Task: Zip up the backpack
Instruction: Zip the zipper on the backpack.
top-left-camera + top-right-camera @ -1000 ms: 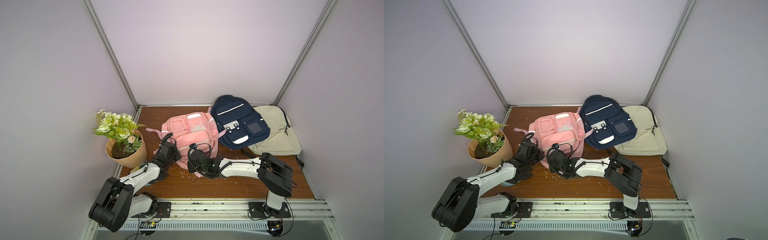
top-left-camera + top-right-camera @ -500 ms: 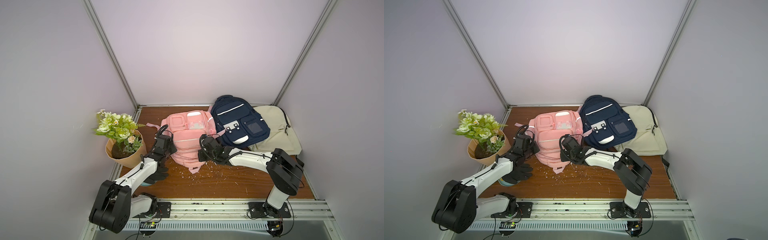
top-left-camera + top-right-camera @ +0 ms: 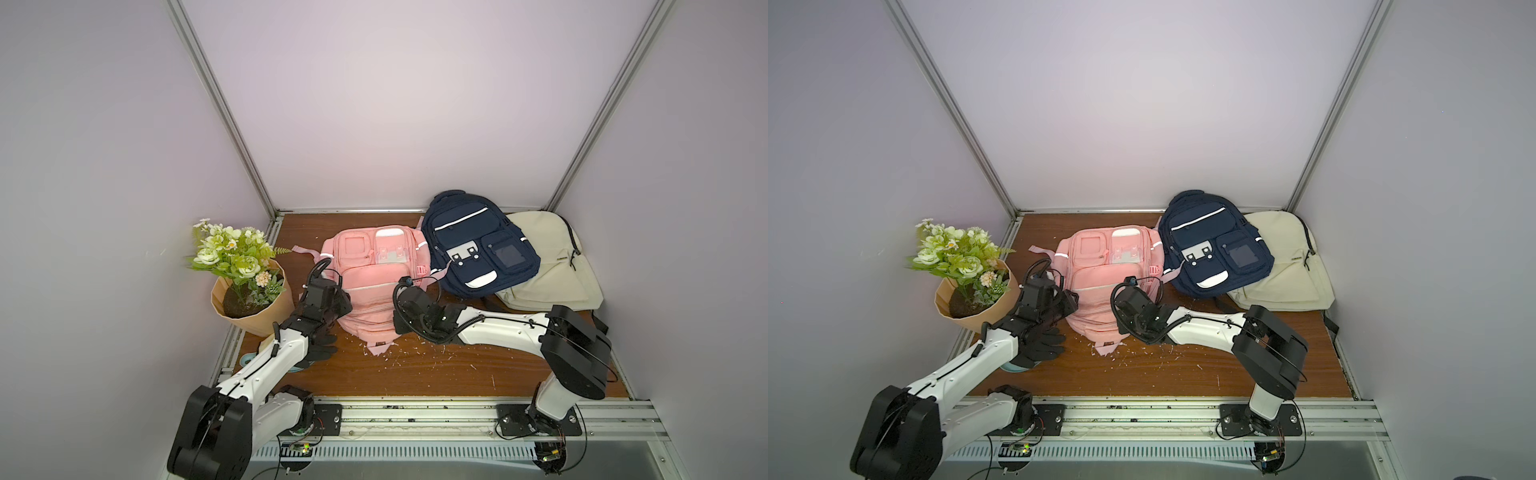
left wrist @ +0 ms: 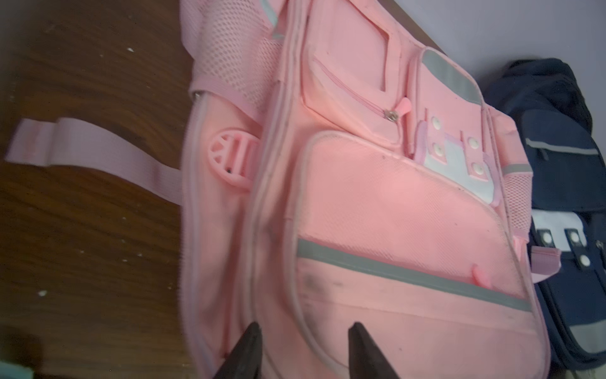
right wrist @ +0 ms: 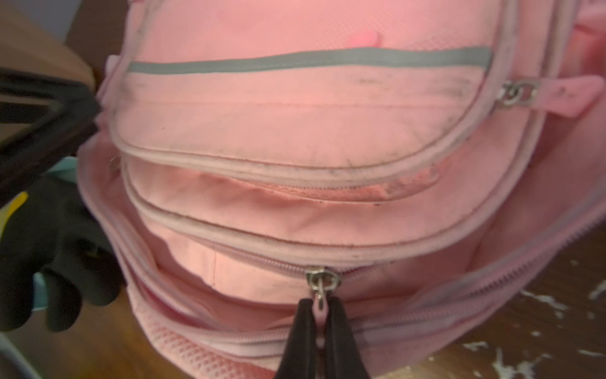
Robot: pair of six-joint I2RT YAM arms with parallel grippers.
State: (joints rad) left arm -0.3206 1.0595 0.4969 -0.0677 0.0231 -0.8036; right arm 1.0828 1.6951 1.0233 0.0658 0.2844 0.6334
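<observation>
The pink backpack (image 3: pixel 374 286) (image 3: pixel 1100 291) lies flat on the wooden table, its curved end towards the arms. One zipper track along that end gapes beside its metal slider (image 5: pixel 323 279). My right gripper (image 5: pixel 319 303) (image 3: pixel 397 326) is shut on that slider's pink zipper pull (image 5: pixel 320 310). At the bag's left side my left gripper (image 4: pixel 303 328) (image 3: pixel 338 307) stands open over the pink backpack (image 4: pixel 393 213), with only the bag's fabric and piping behind the gap between its fingers.
A navy backpack (image 3: pixel 482 249) lies against the pink one's right side and partly on a cream backpack (image 3: pixel 548 266). A potted flower bunch (image 3: pixel 245 286) stands at the left edge. A black glove (image 3: pixel 320 349) lies under the left arm. White crumbs (image 3: pixel 415 357) dot the table.
The left gripper has gone from shut to open beside the bag. The right gripper, still shut on the pull, swung right and then back towards the bag's near end. The bag is about where it was.
</observation>
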